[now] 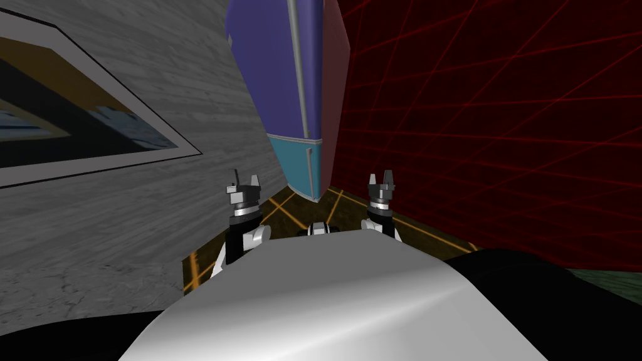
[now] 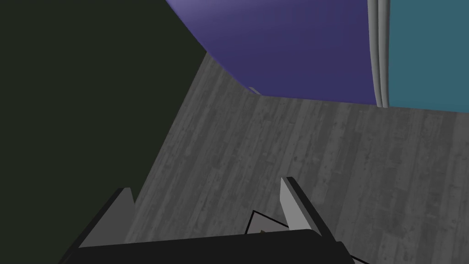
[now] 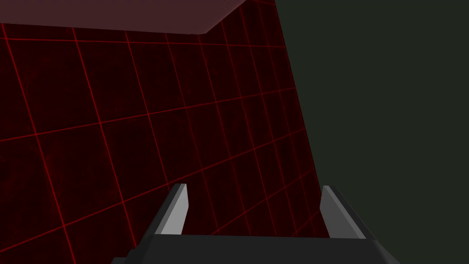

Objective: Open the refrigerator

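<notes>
The task is judged to be at its very beginning: nothing has been opened yet. The tall refrigerator [image 1: 333, 69], with a dull pink side, a purple upper door [image 1: 269, 75] and a teal lower door [image 1: 294, 166], stands ahead of both grippers and between them, well apart from the fingertips. Both doors appear to lie flush with the body, so they are taken as closed. A long grey bar handle [image 1: 298, 69] runs down the upper door, near the edge on the right gripper's side. A shorter grey handle [image 1: 309, 164] is mounted on the teal door.

The left gripper [image 1: 244, 182] is held low, its two blades spread wide with nothing between them. A grey wood-grained wall [image 2: 320, 156] lies beyond its fingertips, and the purple door is seen further on. The right gripper [image 1: 381, 178] is equally wide apart and empty (it points at a dark red gridded wall [image 3: 137, 114], not at the door).

Everything is left to do. The handle must be approached, then grasped, and the door pulled outward.
</notes>
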Available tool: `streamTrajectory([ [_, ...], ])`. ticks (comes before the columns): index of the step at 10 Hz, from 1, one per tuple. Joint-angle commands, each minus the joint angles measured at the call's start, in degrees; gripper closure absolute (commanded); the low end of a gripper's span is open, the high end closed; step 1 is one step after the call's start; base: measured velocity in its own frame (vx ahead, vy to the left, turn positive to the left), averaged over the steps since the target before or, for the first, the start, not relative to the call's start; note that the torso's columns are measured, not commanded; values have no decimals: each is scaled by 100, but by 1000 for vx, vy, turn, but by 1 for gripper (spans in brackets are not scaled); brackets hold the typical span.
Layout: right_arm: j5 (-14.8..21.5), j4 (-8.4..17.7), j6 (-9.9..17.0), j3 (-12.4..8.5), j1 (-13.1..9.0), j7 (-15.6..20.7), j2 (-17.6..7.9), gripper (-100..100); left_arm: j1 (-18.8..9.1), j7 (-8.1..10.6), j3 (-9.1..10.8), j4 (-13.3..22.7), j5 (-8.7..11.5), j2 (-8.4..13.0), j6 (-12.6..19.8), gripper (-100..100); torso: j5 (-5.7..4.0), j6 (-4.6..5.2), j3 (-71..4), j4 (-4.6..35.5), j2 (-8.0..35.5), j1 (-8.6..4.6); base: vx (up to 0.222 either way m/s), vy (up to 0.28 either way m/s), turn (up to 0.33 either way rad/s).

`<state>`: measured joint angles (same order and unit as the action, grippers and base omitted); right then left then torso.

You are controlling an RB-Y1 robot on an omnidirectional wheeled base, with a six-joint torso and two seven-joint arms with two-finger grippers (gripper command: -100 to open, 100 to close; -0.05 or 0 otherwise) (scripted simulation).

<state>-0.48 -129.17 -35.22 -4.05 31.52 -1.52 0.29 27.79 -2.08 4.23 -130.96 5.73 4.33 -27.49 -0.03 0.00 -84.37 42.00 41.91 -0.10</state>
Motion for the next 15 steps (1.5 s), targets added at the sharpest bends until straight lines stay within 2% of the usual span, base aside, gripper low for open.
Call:
streamTrajectory([
  [1,0,0,0,0,1,0,0,0,19,185,110,-128,171,225,343,-100,-1,0,-33,13,0,-5,155,-109,102],
  [6,0,0,0,0,1,0,0,0,59,547,328,-358,513,372,1022,-100,4,0,-17,30,43,13,132,-98,101],
  [11,0,0,0,0,1,0,1,0,122,1016,614,-566,959,498,1853,-100,3,0,-16,30,44,8,173,-141,132],
  [12,0,0,0,0,1,0,0,0,122,1016,614,-566,959,498,1891,-100,3,1,-23,27,31,11,145,-74,38],
  [14,0,0,0,0,0,0,0,0,153,1226,743,-622,1160,548,2247,-100,9,-1,-11,33,53,26,129,-95,131],
  [15,0,0,0,0,1,0,0,0,153,1226,743,-622,1160,548,2277,-100,1,-1,-17,30,41,3,103,-99,50],
])
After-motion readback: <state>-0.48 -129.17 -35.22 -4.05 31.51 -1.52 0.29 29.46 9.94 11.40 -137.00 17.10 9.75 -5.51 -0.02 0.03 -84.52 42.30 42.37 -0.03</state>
